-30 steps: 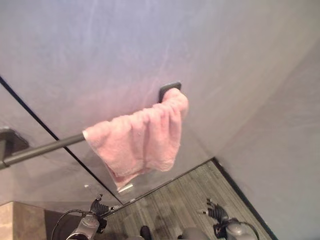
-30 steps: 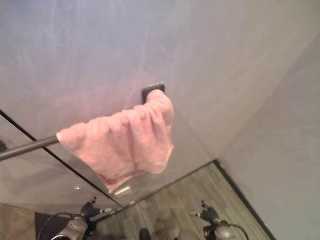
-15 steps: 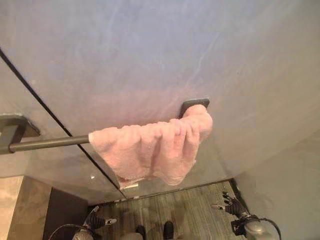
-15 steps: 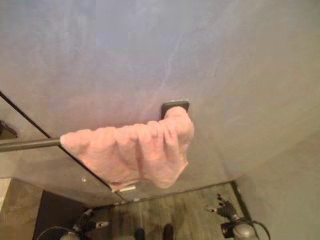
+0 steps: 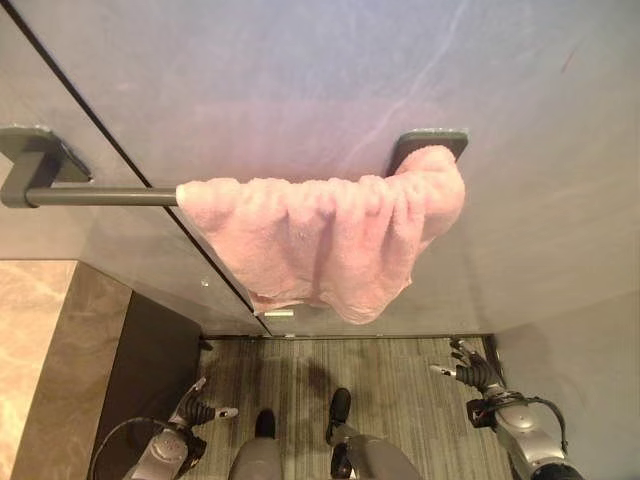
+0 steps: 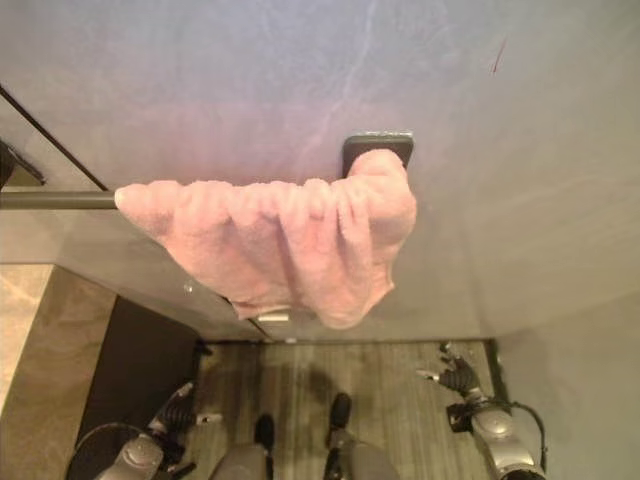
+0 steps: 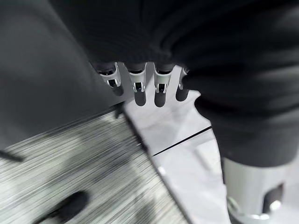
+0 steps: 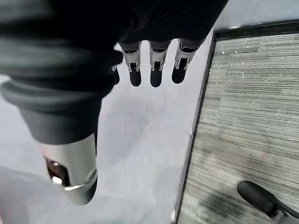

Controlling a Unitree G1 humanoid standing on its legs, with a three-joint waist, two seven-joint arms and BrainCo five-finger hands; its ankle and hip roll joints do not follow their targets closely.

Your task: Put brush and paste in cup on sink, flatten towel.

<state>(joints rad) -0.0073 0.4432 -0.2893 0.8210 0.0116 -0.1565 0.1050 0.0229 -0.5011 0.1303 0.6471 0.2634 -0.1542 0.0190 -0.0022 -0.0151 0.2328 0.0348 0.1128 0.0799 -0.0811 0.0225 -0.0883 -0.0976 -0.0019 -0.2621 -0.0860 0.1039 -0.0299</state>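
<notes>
Towel [image 5: 330, 240] is bunched toward the rail's [image 5: 100, 197] right end, not flattened yet, left hand [image 5: 200, 411] and right hand [image 5: 470, 370] both loose, empty.

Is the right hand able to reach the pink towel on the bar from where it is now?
Probably yes. The right hand hangs low and open, below the pink towel bunched at the bar's right end, and nothing lies between them; the arm would have to rise.
</notes>
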